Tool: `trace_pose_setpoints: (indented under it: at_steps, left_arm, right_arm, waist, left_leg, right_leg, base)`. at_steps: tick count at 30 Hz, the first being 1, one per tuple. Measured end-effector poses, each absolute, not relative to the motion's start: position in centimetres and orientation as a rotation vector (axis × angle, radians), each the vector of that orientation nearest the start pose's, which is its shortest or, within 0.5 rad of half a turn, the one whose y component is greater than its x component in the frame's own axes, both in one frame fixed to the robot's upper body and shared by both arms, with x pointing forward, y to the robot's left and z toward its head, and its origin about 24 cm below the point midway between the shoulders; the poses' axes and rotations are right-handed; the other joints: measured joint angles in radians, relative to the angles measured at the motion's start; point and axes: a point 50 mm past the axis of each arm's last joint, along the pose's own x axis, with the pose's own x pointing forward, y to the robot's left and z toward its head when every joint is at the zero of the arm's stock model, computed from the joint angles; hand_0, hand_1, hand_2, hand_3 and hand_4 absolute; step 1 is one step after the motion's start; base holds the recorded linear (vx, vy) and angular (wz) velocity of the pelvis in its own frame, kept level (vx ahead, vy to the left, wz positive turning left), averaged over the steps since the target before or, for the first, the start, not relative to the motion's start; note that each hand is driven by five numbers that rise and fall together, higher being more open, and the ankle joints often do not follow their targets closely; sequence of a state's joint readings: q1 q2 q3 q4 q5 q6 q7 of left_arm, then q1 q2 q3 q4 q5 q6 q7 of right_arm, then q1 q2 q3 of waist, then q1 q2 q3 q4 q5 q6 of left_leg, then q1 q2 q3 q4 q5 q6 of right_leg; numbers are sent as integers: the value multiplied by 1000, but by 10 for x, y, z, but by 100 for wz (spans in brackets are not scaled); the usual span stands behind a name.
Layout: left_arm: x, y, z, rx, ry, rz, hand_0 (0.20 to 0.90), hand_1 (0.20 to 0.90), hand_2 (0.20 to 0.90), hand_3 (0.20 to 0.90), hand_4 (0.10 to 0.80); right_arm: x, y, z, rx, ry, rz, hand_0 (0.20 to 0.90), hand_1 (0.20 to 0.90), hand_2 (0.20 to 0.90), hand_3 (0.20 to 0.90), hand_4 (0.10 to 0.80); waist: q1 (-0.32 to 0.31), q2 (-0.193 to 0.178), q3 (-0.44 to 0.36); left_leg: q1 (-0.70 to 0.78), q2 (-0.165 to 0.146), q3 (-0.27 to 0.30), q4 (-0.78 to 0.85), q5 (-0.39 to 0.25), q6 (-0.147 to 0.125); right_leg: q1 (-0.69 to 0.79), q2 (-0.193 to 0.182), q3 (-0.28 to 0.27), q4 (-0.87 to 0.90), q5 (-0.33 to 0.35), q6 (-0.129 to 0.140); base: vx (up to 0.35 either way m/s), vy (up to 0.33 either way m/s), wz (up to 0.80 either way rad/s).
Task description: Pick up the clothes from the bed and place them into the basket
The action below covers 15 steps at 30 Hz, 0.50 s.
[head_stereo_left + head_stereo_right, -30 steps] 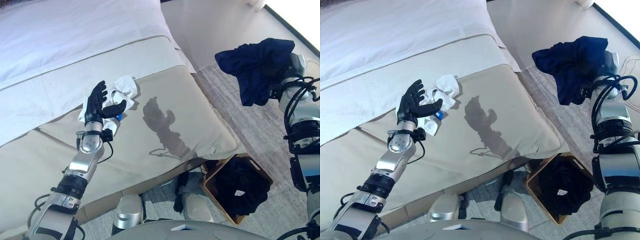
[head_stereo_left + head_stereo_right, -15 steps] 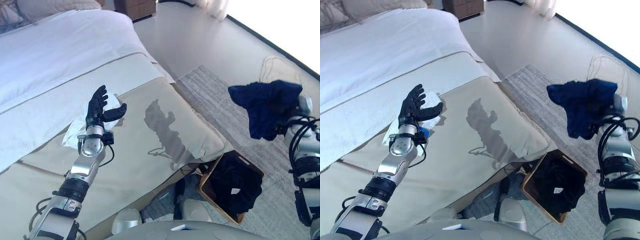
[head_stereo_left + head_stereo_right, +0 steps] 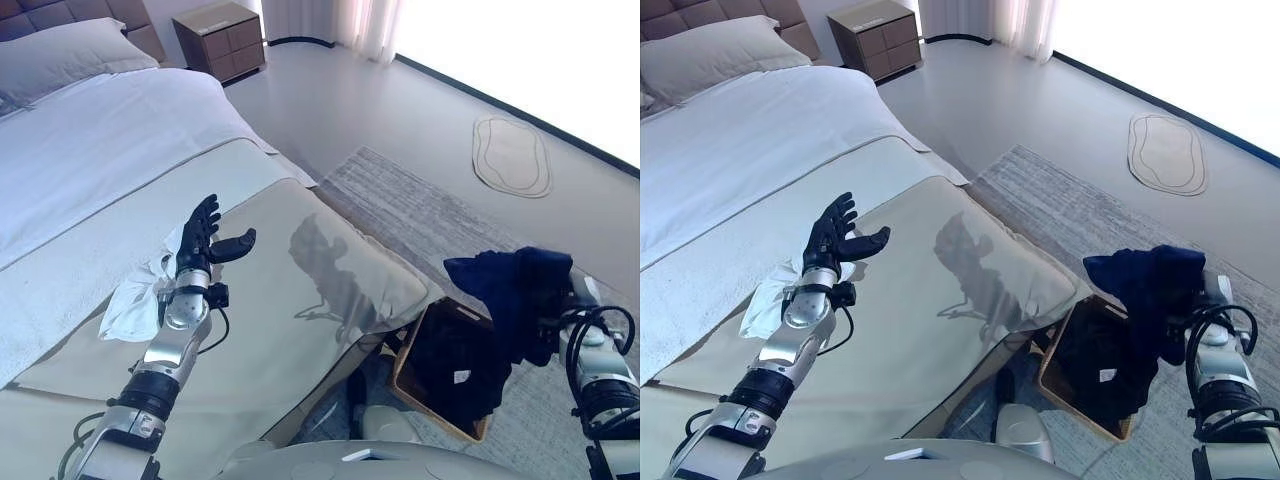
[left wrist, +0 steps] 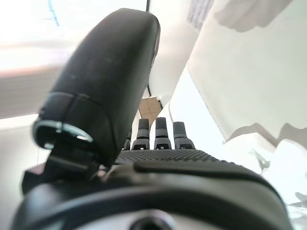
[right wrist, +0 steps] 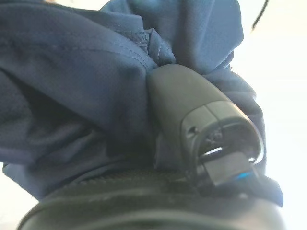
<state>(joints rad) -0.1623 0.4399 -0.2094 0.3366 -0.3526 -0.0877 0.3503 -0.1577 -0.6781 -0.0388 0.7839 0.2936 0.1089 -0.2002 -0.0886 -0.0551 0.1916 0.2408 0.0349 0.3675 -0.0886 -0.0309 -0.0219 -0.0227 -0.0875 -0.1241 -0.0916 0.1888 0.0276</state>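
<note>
A navy blue garment [image 3: 515,296] hangs from my right hand [image 5: 201,129], whose thumb presses into the cloth in the right wrist view. It dangles over the far side of the wicker basket [image 3: 412,372] on the floor by the bed's foot; the basket holds dark clothes [image 3: 450,365]. A white garment [image 3: 132,300] lies crumpled on the beige bed cover [image 3: 300,300]. My left hand [image 3: 203,240] is raised above the bed just right of the white garment, open, fingers straight and holding nothing.
White bedding [image 3: 110,140] and a pillow [image 3: 60,60] lie further up the bed. A wooden nightstand [image 3: 220,38] stands at the back. A grey rug [image 3: 420,220] covers the floor beside the bed, and a small oval mat [image 3: 512,155] lies beyond it.
The camera has swung, shifting the whole scene. My right hand has come down with the navy garment, from high over the rug to just above the basket. The left hand stays raised and open.
</note>
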Motion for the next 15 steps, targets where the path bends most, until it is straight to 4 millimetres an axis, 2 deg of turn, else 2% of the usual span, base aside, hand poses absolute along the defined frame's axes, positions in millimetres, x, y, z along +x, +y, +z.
trace_pose_setpoints:
  at_steps: [7,15]
  left_arm:
    - [274,223,20,154,129,231,900,900,900,900,800]
    - [274,220,19,160,136,202,900,900,900,900,800]
  right_arm:
    - [201,-365,-37,-321,704,-591,300,300,300,200,100]
    - [186,-370,-49,-314,780,-615,300,300,300,200,100]
  waist:
    - [-2,17,-23]
    - [-4,27,-35]
  left_leg:
    - [1,-1,2,0,0,-1]
    - [-3,-2,9,-2,0,0]
  right_leg:
    - [-2,-1,2,0,0,0]
    - [-6,-1,7,0,-3,4]
  base:
    - [0,0,0]
    - [-8,-4,-1]
